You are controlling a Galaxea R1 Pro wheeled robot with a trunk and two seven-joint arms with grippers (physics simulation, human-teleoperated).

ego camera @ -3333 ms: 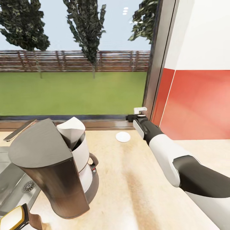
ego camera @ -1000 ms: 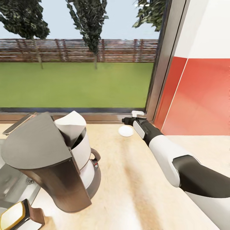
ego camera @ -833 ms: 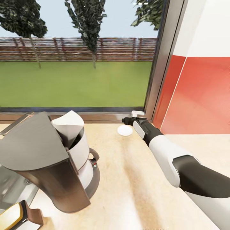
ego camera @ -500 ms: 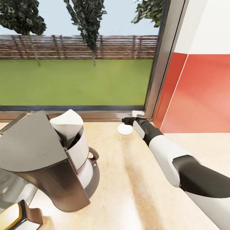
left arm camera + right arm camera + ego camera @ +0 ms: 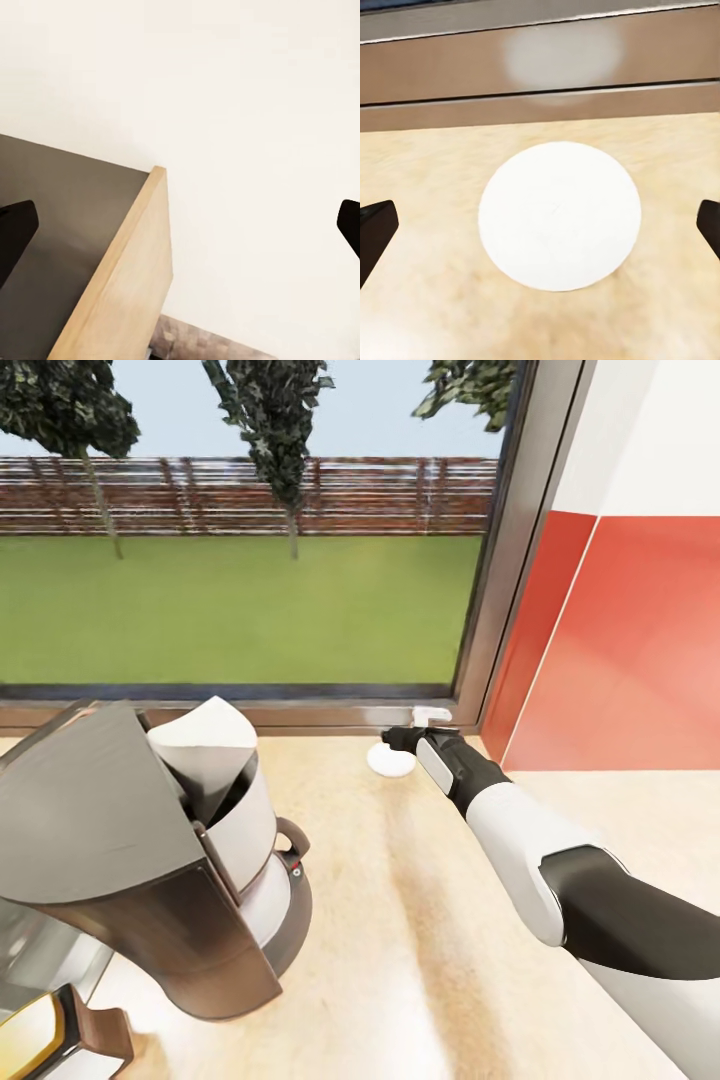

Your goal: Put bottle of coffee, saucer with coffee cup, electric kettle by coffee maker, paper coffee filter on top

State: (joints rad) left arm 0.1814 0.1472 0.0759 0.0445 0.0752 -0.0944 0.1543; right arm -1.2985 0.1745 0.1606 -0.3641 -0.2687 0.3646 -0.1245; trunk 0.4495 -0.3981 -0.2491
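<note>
White saucer (image 5: 386, 760) on beige kitchen countertop (image 5: 400, 920), right gripper (image 5: 400, 738) aligned for pickup

Head view: saucer at 12 o'clock by the window sill, gripper over its right edge; coffee maker (image 5: 150, 870) at 8 o'clock with paper coffee filter (image 5: 205, 745) seated on top. Right wrist view: saucer (image 5: 559, 215) flat, centred between spread fingers, nothing held. Left wrist view: left gripper (image 5: 180, 225) wide open, empty, over a wood edge

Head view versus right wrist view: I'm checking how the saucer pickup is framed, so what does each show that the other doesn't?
Head view alone: the coffee maker with the paper coffee filter in its top, and the right arm reaching toward the window. Right wrist view alone: the right gripper with its fingers wide apart on either side of the saucer. Shared: the saucer lying flat on the kitchen countertop.
</note>
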